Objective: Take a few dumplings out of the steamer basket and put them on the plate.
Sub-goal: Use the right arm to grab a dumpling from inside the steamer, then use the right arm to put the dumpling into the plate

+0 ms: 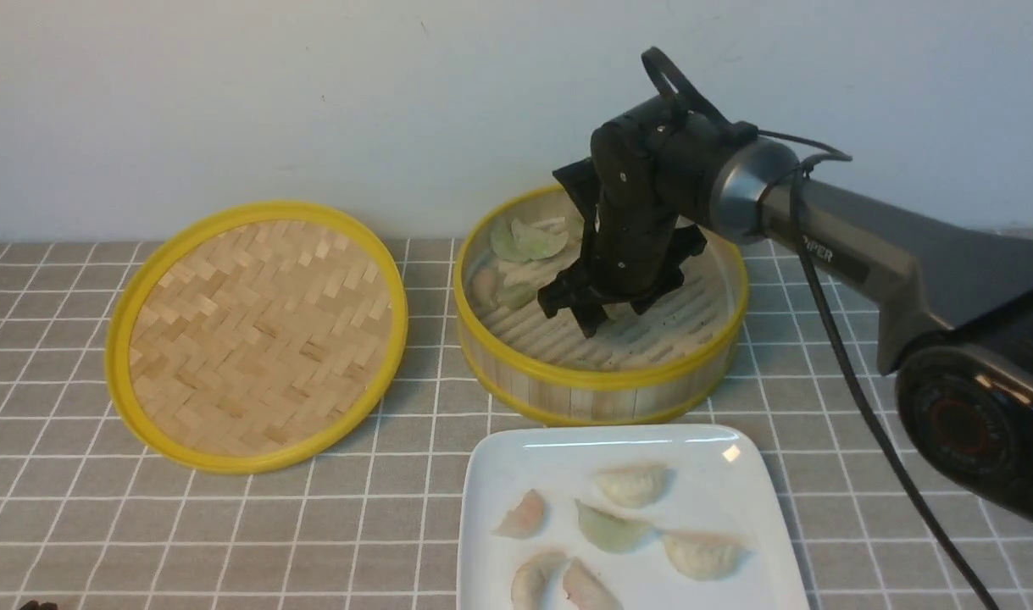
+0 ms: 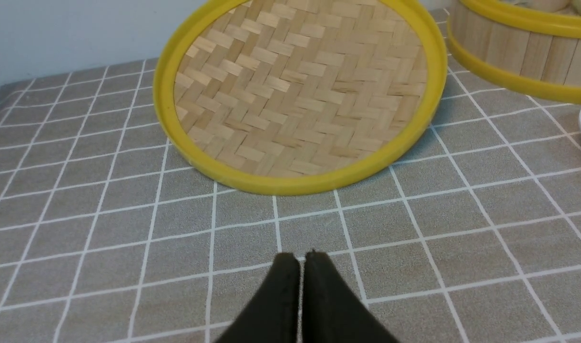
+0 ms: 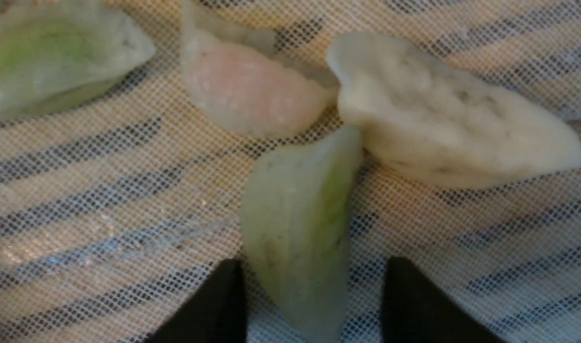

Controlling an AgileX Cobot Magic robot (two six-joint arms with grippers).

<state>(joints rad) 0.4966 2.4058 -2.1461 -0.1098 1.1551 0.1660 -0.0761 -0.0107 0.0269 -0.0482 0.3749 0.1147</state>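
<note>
Right end effector (image 3: 314, 265) spread around green dumpling (image 3: 295, 214), contact unclear; left end effector (image 2: 300, 258) clenched

1. Front view: bright, even light; a small white glare spot on the plate (image 1: 730, 453) rim, faint shadow beneath the steamer basket (image 1: 601, 398).
2. Left wrist view: evenly lit, tablecloth (image 2: 438, 247) crisp; the left gripper (image 2: 300, 259) tips near the lens look soft-edged.
3. Right wrist view: dimmer, warm, blurry; dumplings (image 3: 300, 228) soft, bluish sheen on the mesh (image 3: 104, 238).

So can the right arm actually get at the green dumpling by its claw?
Probably yes. The right gripper is open inside the steamer basket, its jaws either side of the green dumpling, with nothing covering it.
</note>
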